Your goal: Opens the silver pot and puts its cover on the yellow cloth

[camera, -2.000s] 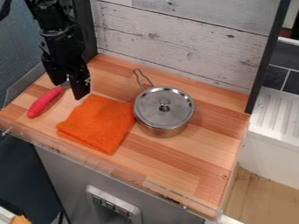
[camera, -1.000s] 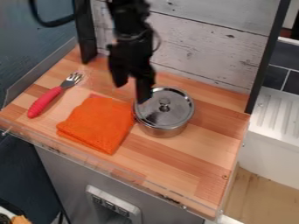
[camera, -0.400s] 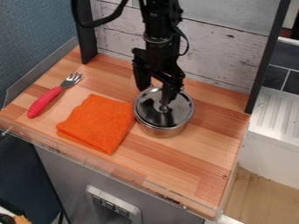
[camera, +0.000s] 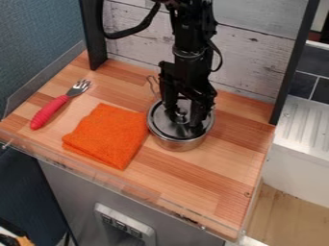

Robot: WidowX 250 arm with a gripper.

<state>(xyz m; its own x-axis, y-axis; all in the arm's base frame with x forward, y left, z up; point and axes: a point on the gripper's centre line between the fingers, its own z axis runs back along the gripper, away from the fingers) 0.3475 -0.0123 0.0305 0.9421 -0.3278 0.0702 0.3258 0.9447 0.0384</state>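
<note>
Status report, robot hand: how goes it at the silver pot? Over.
Hand open, around the knob. Lid on the pot. Orange cloth alongside; fork beyond it, seemingly out of the way.

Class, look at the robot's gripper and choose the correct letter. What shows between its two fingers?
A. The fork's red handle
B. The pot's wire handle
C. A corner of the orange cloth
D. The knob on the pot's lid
D, because the knob shows between the spread fingers of the gripper, over the lid that sits on the silver pot.
</note>
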